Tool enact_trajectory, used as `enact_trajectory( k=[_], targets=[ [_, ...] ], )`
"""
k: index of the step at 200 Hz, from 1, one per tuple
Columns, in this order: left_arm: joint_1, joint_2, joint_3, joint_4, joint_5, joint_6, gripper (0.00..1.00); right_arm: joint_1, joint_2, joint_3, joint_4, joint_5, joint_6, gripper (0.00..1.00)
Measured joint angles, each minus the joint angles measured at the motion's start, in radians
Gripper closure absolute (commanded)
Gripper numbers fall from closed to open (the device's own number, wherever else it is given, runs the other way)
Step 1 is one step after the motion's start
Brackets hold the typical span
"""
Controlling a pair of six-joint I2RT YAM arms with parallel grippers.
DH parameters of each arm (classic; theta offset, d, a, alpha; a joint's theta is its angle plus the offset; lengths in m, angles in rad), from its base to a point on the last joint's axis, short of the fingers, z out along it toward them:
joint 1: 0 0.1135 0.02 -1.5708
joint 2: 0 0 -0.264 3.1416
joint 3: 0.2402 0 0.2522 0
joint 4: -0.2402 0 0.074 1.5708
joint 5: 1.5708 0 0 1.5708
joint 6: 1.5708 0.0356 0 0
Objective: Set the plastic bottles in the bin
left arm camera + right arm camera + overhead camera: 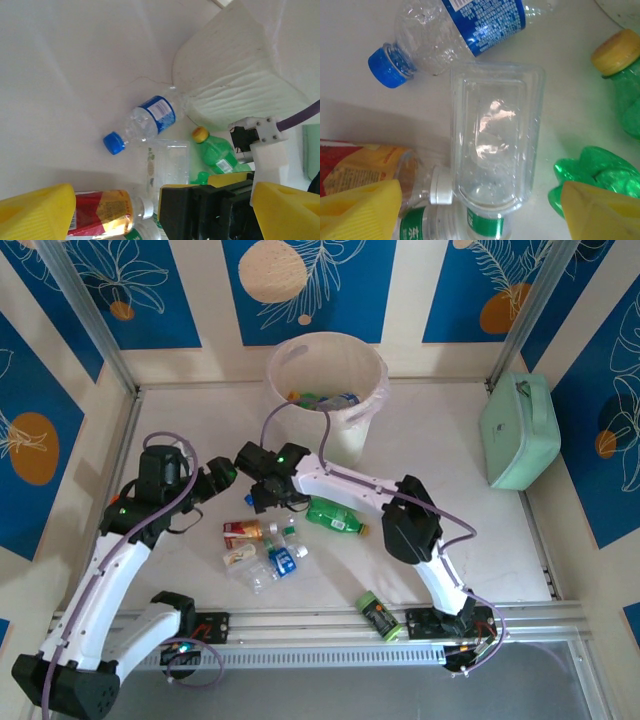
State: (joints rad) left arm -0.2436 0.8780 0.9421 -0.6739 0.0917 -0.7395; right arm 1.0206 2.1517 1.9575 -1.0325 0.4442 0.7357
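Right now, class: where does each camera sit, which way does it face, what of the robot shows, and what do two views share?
Top external: above, behind the bases, looking down on the white table and round whitish bin; both arms show.
Left wrist: on left arm, facing along the table toward the bin; yellow jaws at bottom corners.
Right wrist: on right arm, facing down at a clear rectangular plastic container; yellow jaws below.
Shared: both wrists see the clear blue-capped bottle.

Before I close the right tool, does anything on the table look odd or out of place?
Yes: a dark cylinder with a green cap lies alone by the near rail, well apart from the pile of bottles. Nothing looks spilled.
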Motion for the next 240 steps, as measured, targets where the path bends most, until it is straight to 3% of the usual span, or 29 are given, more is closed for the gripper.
enact_trajectory(
  k=[79, 240],
  targets=[
    [0.013, 0.000, -0.024, 0.019, 0.020, -0.012, 0.10, -0.019, 0.142, 0.102, -0.060, 0.054, -0.015, 0.22],
    [0.014, -0.038, -0.050, 0.029, 0.039, -0.027, 0.11, -0.012, 0.190, 0.100, -0.060, 0.069, -0.030, 0.41]
  ],
)
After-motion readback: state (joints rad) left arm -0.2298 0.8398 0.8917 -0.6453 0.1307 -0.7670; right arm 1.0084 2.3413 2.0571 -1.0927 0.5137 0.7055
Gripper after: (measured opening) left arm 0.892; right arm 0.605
